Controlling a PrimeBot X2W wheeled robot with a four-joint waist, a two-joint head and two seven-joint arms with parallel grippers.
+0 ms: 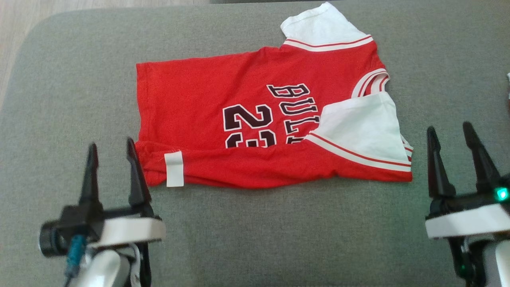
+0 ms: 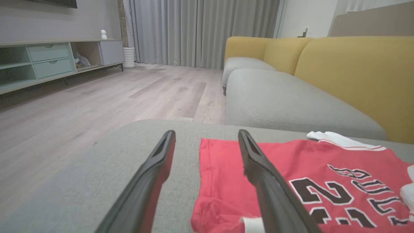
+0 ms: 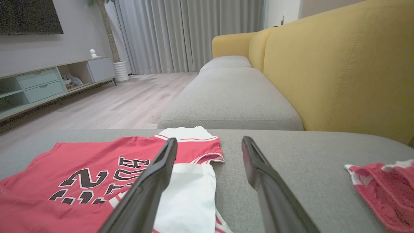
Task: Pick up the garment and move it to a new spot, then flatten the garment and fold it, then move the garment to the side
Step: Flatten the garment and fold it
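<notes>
dark fingers of the left hand (image 1: 110, 144) stand apart and empty by the hem corner of the red garment (image 1: 207, 99). the right hand (image 1: 448, 128) is also spread and empty, near the sleeve end. the garment lies on the grey cushion (image 1: 279, 239), near edge folded over, one white sleeve (image 1: 358, 127) across its front.

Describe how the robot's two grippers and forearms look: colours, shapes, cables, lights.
The left gripper has two long, black, tapering fingers on a black base, a white wrist band, a black cylinder at its side with a teal cable, and a pale silvery forearm. The right gripper looks alike, and carries a glowing green light.
</notes>
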